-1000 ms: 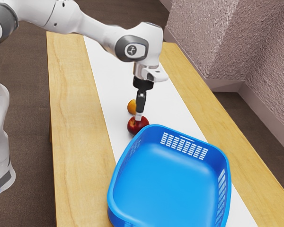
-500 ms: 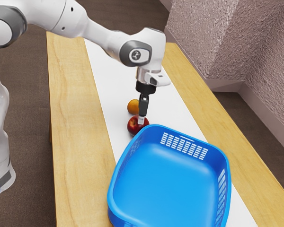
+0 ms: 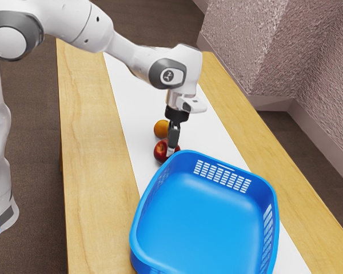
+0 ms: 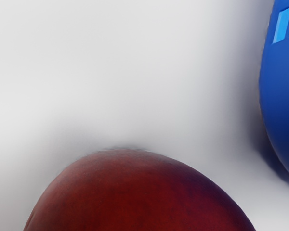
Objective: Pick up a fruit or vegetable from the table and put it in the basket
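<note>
On the table [image 3: 91, 160], a mat [image 3: 137, 97] runs lengthwise with bare tabletop on both sides, and the basket [image 3: 206, 225] stands at the exterior view's near end, over the mat and out past its edge on the exterior view's left. The apple [image 3: 160, 150] lies on the mat just beyond the basket, near its far corner on the exterior view's left, with a strip of mat between the two in the wrist view, and the orange [image 3: 161, 129] lies behind the apple, perhaps touching it, though the angle makes that hard to judge. A wall [image 3: 263, 45] rises beyond the table on the exterior view's right.
</note>
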{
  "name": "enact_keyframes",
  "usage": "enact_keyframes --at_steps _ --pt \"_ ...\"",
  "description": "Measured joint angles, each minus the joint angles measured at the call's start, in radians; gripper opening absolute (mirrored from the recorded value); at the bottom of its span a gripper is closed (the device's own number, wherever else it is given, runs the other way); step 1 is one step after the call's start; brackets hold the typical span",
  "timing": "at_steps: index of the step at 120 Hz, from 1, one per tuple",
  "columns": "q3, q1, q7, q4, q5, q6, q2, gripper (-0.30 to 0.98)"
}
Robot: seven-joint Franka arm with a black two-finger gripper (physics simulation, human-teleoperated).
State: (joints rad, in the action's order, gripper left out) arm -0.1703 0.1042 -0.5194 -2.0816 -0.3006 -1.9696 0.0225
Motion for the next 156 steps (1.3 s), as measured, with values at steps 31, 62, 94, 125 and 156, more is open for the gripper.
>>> enact_keyframes --at_steps 31,62,94,125,156 --pt "0.001 -0.004 -0.003 0.004 -0.016 -0.004 -0.030 0.68" --pt "0.002 -0.002 -0.012 0.021 -0.046 -0.011 -0.053 0.62" --pt "0.000 -0.001 -0.012 0.021 -0.060 -0.019 -0.053 0.47" --pt "-0.005 0.000 -0.006 0.021 -0.064 -0.028 -0.032 0.45" --pt "-0.014 -0.050 -0.006 0.064 -0.051 -0.032 0.072 0.42"
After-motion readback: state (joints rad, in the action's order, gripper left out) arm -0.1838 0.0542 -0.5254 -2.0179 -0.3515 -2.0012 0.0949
